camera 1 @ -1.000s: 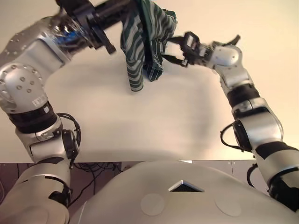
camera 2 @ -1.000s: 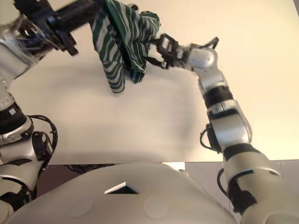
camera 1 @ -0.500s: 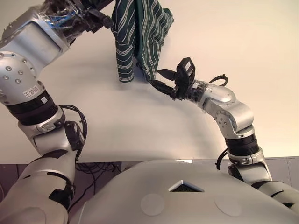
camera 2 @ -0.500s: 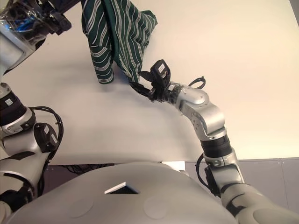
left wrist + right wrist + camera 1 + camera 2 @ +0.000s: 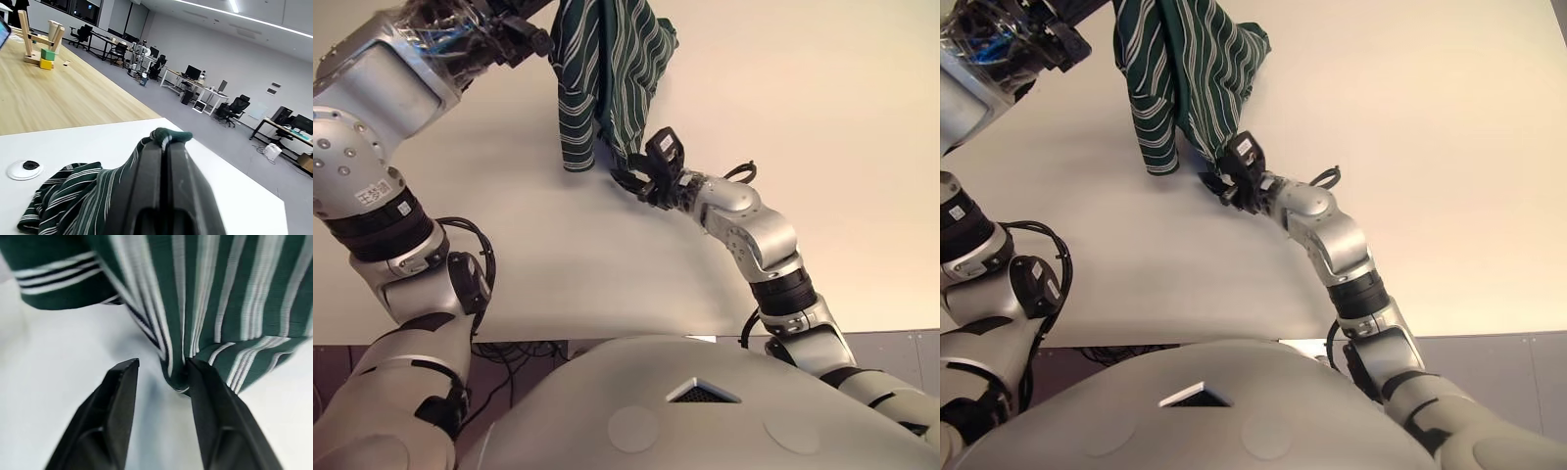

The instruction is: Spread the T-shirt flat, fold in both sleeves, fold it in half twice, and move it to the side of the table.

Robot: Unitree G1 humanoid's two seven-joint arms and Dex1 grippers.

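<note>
A dark green T-shirt (image 5: 607,69) with white stripes hangs bunched from the left pincer (image 5: 165,145), which is raised above a white table (image 5: 607,264). Seen from the head, that pincer's tips are out of view, past the top edge. The left wrist camera shows them: two black fingers pressed together, a small tuft of green fabric pinched at their ends, and the rest of the shirt falling away beneath. The lowest folds reach the tabletop, or nearly (the head views do not show whether they touch). The right pincer (image 5: 161,366) sits low by the table, just under the hanging hem. Its wrist camera shows what the head views cannot: the jaws stand apart with nothing gripped. The hem's bottom corner lies right against the inner side of one finger (image 5: 210,401), and bare table shows in the gap. A striped sleeve cuff hangs just beyond the other finger. Past the left pincer, its wrist camera also shows a round white disc (image 5: 24,169) set in the table beside the trailing cloth. Beyond that is a wooden-topped bench (image 5: 73,93) carrying a wooden block toy (image 5: 41,41), with office desks and chairs (image 5: 230,105) farther off.
</note>
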